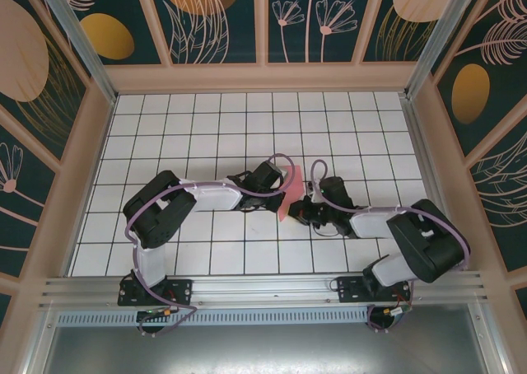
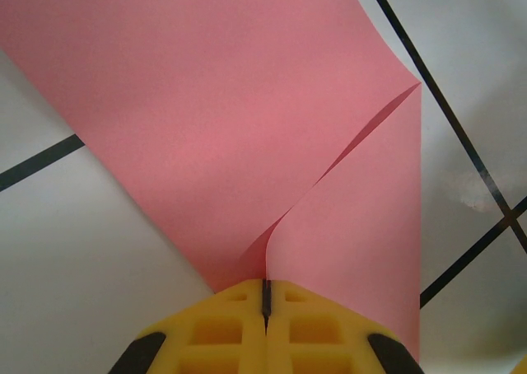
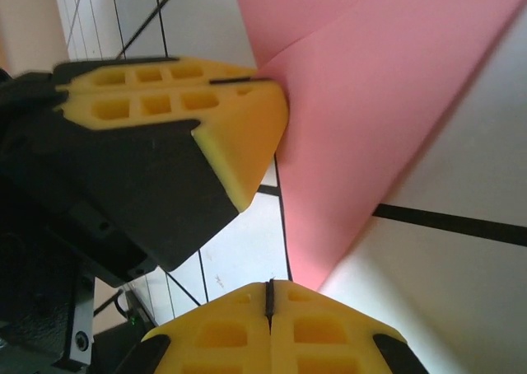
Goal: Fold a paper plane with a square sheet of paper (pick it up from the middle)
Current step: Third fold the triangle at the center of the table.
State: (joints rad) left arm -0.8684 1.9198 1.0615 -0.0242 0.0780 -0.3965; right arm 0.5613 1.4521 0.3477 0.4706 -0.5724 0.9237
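Observation:
The square sheet of paper (image 1: 286, 203), pink-red, lies on the white grid table (image 1: 206, 127) near the middle, bent into a fold. My left gripper (image 1: 282, 183) is shut on the paper. In the left wrist view the sheet (image 2: 206, 127) spreads from the closed yellow jaws (image 2: 266, 285) as two flaps meeting at a crease. In the right wrist view my right gripper (image 3: 268, 285) is shut with nothing in its slit. The paper's (image 3: 370, 102) lower corner lies just right of that tip. The left gripper (image 3: 273, 81) pinches the sheet's edge above.
Both arms reach toward the table's middle, their tips a short way apart. Wooden walls with dark floral panels (image 1: 214, 20) enclose the table on three sides. A metal rail (image 1: 263, 287) runs along the near edge.

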